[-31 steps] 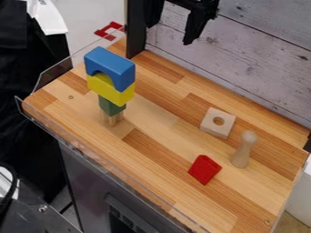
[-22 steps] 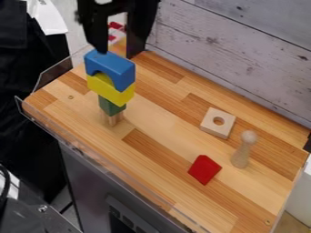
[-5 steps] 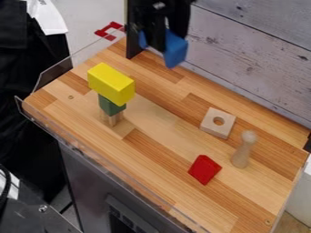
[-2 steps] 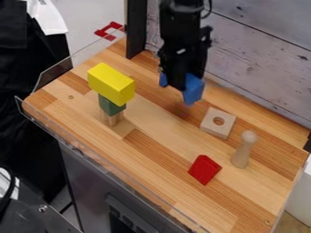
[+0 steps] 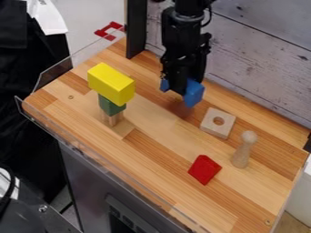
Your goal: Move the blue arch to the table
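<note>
gripping the blue arch (image 5: 193,93), the end effector (image 5: 181,91) points downward

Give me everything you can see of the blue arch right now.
The blue arch is a plain, solid-coloured block that looks like painted wood. The gripper holds it and covers its middle, so only a small left piece and a larger right end show in the picture; the cut-out is hidden. It is over the wall side of the wooden table, between the yellow block and the square block with a hole. I can't tell whether it touches the table.
</note>
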Available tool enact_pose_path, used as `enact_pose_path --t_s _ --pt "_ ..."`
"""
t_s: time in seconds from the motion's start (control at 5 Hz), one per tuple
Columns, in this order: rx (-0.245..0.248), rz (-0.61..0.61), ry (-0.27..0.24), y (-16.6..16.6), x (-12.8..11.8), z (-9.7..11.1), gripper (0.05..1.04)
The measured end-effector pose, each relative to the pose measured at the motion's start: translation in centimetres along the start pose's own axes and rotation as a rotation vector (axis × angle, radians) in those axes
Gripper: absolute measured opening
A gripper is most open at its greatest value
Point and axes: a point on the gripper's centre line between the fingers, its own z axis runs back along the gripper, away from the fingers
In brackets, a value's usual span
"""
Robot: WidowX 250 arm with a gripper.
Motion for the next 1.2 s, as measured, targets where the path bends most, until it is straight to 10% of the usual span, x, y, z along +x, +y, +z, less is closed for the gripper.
enact_pose_path --t_s 0.8,1.2 --pt "-0.014 0.087 -0.005 0.3 2.0 -2.3 0.603" --pt "-0.012 0.035 0.003 0.0 1.9 -1.8 1.007"
